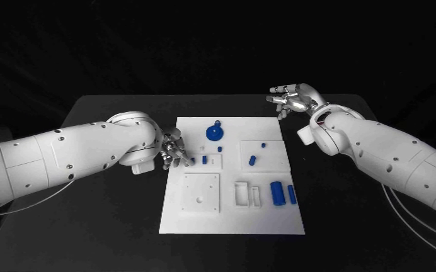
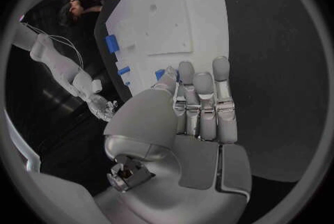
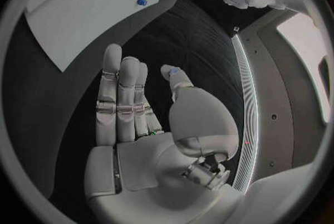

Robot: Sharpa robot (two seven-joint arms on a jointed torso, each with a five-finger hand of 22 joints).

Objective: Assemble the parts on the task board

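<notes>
Black table (image 1: 109,234): carries everything listed below.

Task board (image 1: 232,218): white plate in the middle of the table, between the two hands; its near-left edge lies just beside the left hand, its far-right corner near the right hand.

Square white panel (image 1: 201,192): on the board, just in front of the left hand, toward the robot.

Left hand (image 1: 174,152): at the board's left edge, fingers straight and side by side, thumb a little apart, holding nothing; the wrist view shows the fingertips (image 2: 203,78) over the board's edge beside a small blue piece (image 2: 161,73).

Right hand (image 1: 289,100): over bare table just beyond the board's far-right corner, clear of it, fingers extended, thumb apart, empty.

Round blue part (image 1: 214,133): on the far portion of the board, between the hands, nearer the left one.

Two blue cylinders (image 1: 283,192): lying side by side on the board's right portion, well nearer the robot than the right hand.

Small blue pegs (image 1: 252,157): mid-board, roughly level with the left hand, apart from both.
</notes>
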